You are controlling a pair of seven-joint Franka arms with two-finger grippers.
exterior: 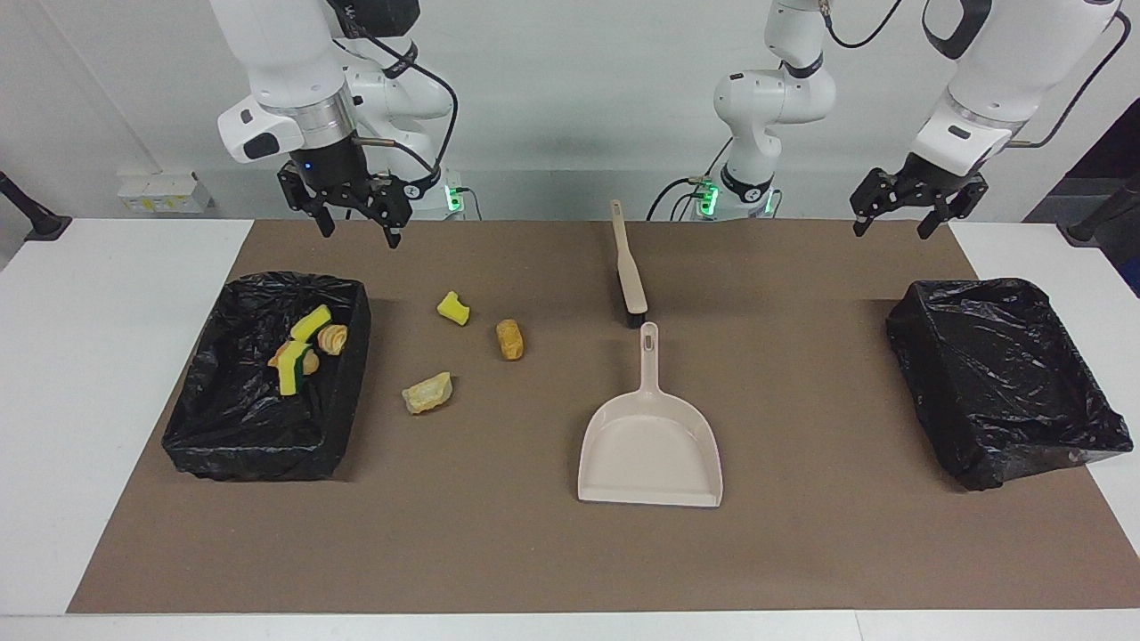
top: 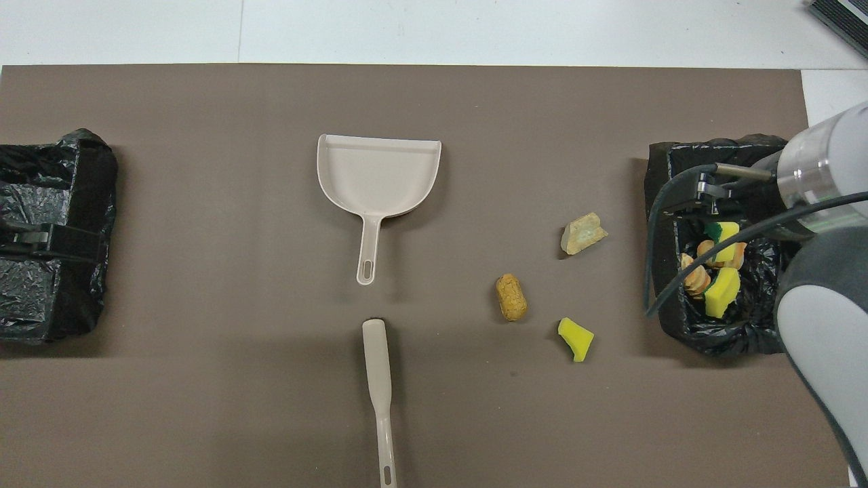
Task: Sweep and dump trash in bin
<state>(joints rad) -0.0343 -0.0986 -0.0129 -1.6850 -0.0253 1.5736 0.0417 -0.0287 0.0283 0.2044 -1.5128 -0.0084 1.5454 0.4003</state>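
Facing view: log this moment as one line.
left hand open, raised | right hand open, raised | three trash pieces on mat | dustpan, brush untouched

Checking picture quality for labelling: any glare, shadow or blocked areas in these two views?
Facing view: black bin liner shows shiny glare wrinkles; dustpan and brush lie evenly lit. Overhead view: a darker shadow band crosses the mat nearest the robots; the right arm blocks part of the bin holding trash.

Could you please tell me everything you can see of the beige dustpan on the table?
The dustpan looks like smooth beige plastic: a wide, shallow scoop with low side walls and a slim handle ending in a hanging slot. It lies flat and empty on the brown mat, handle pointing toward the robots, nearly in line with the brush. Nothing touches it.
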